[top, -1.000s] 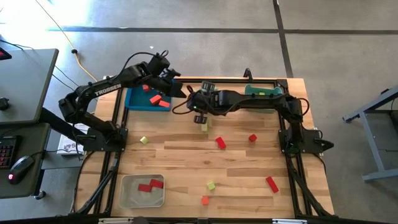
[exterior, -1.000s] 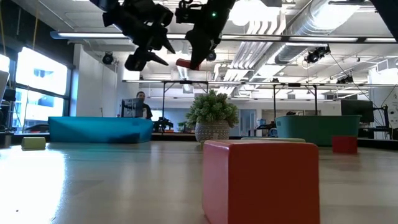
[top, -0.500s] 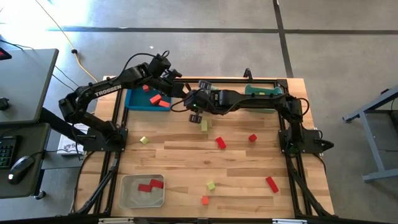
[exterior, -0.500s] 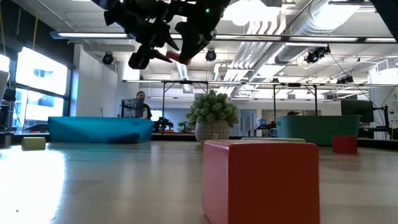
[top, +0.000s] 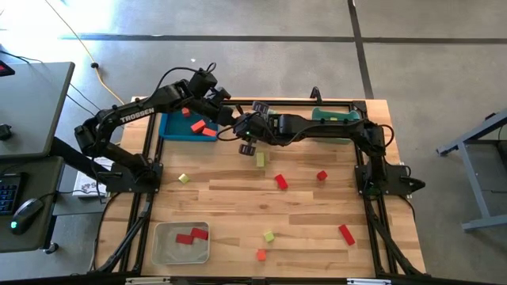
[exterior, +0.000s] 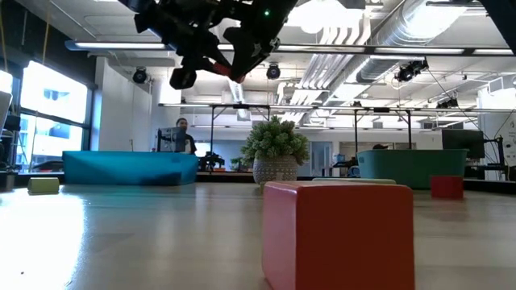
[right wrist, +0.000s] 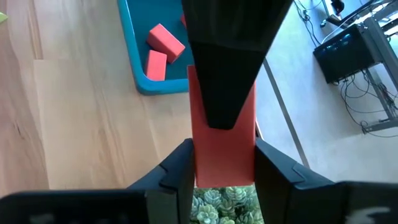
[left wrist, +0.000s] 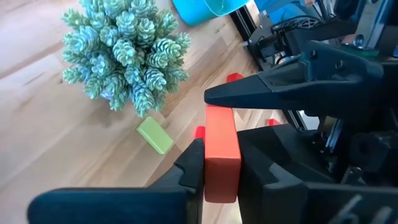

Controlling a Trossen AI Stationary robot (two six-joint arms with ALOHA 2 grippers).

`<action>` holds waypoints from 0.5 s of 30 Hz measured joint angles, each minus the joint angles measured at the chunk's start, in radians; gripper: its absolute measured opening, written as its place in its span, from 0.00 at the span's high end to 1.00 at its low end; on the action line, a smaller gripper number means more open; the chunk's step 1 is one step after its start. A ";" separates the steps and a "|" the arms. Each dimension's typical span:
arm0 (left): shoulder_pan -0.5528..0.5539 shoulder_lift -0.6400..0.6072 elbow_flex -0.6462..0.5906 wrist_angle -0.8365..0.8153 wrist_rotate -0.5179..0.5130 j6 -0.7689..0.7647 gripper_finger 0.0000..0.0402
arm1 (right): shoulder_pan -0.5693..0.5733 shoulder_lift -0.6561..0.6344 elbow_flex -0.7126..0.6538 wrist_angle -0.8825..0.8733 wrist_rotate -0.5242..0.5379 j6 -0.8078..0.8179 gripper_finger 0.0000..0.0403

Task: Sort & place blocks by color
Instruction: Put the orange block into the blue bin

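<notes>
A smooth, matte orange-red bar block is held between both end effectors above the far middle of the pale wood-grain desk. The left end effector is seen clamped across the bar's sides, while the right end effector is part open around it from the opposite end, its dark tapered fingers at the block's sides. Beneath the pair, a spiky green ball-shaped plant and a small yellow-green block are set on the planks. Orange-red bars are held in the glossy blue bin just beside the left end effector. Red cubes and yellow-green pieces are scattered over the desk, and red pieces are kept in a clear tray at the near edge.
</notes>
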 joint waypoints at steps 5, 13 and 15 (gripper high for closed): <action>-0.001 0.000 0.000 -0.003 -0.004 0.050 0.92 | 0.000 0.000 0.000 0.000 -0.007 0.003 0.66; -0.001 0.001 0.000 -0.092 -0.056 0.145 0.92 | 0.009 0.000 0.000 -0.003 -0.019 0.144 0.52; -0.001 0.001 0.000 -0.141 -0.103 0.183 0.92 | 0.016 0.000 0.000 -0.012 -0.019 0.173 0.50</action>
